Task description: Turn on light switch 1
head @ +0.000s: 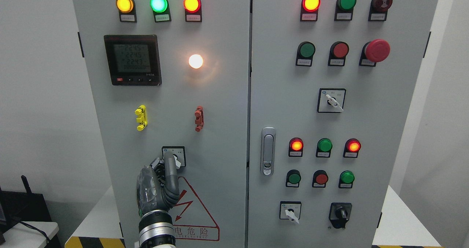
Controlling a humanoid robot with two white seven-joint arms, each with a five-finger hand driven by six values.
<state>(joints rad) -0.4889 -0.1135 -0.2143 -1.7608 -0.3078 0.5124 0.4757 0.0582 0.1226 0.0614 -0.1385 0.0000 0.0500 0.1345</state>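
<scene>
We judge the rotary switch [175, 156] stiff, detented — grip its small white knob. Left hand [158, 184]: fingers curled, one raised and touching the knob, nothing pinched.

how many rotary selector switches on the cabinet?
4. One on the left door at the robot hand, partly hidden by it. On the right door: middle, bottom white, bottom black.
</scene>
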